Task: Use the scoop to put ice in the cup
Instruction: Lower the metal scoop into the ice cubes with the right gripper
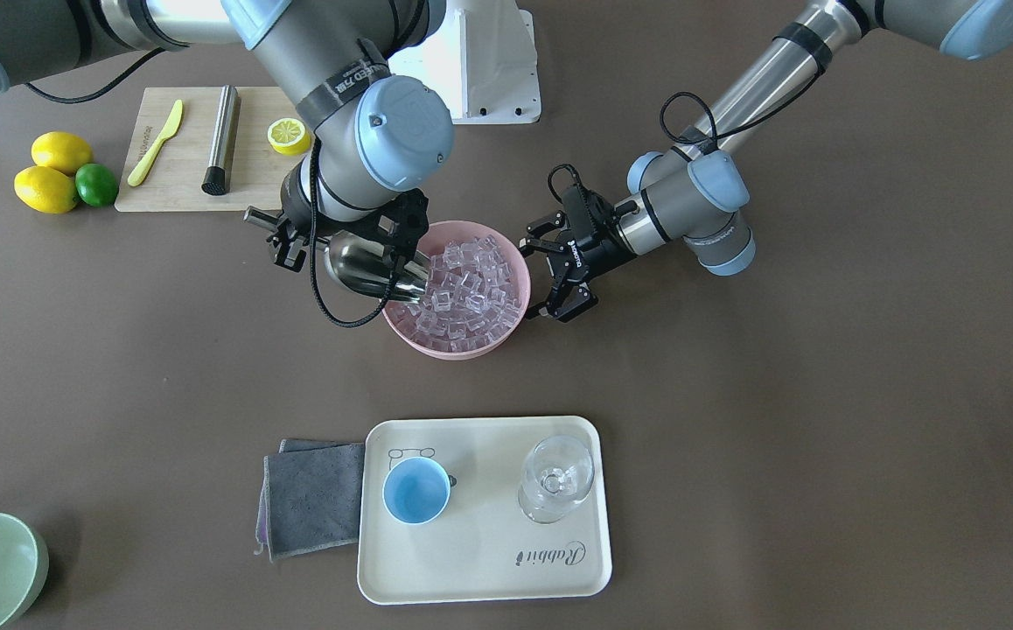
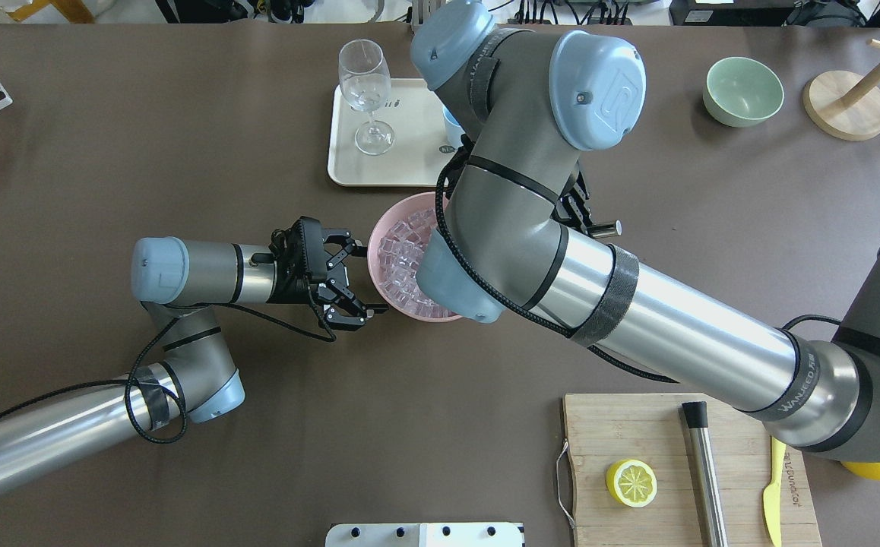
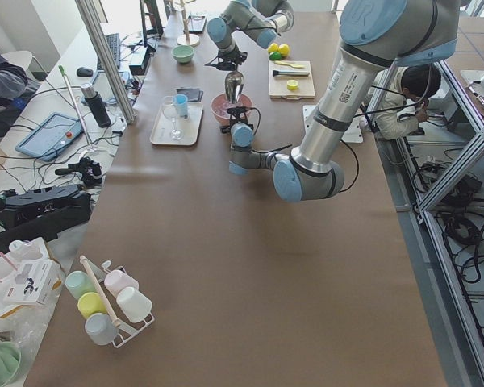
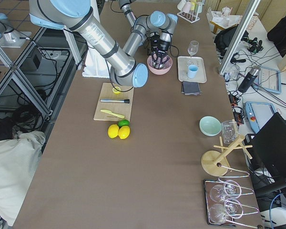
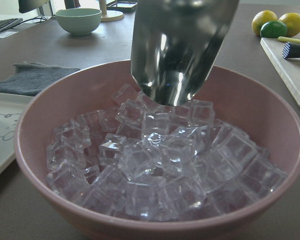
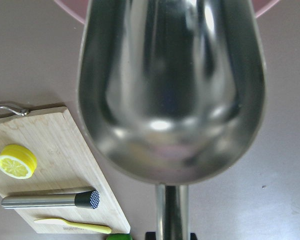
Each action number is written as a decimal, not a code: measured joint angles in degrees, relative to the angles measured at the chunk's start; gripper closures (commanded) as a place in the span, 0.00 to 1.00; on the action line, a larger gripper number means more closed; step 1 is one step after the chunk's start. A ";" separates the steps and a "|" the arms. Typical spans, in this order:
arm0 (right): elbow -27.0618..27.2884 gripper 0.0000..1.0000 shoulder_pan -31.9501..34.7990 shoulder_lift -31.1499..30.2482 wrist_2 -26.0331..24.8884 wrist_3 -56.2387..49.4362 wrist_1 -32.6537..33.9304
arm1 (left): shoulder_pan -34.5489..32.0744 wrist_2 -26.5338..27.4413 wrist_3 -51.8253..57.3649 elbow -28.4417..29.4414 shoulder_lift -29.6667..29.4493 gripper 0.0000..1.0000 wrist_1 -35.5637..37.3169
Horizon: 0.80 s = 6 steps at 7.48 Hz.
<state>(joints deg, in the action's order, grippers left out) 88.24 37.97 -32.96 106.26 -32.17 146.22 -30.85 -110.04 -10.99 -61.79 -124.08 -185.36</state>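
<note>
We see soft, even light over the matte brown table (image 1: pixel 778 420). Shadows under the cream plastic tray (image 1: pixel 489 542) and the pink round bowl (image 1: pixel 450 348) are faint and short. Bright glare streaks the shiny stainless-steel scoop (image 6: pixel 172 85), which fills the right wrist view slightly soft, while the bamboo cutting board (image 6: pixel 50 160) beyond it is sharp. In the left wrist view the clear glassy ice cubes (image 5: pixel 160 165) are crisp and the distant pale green bowl (image 5: pixel 78 20) blurs. Both side views stretch at their edges.
</note>
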 measured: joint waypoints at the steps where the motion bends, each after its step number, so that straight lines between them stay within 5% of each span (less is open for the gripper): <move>1: -1.18 1.00 0.00 0.75 -0.14 0.00 0.07 | 0.00 0.00 0.00 0.00 0.02 0.01 0.00; 6: -4.07 1.00 -0.07 1.66 -1.16 -0.67 0.11 | 0.00 -0.07 0.00 0.15 0.14 0.01 0.00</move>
<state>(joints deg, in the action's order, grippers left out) 84.17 37.90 -31.30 105.10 -32.84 146.33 -30.85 -110.11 -10.99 -61.63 -123.94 -185.36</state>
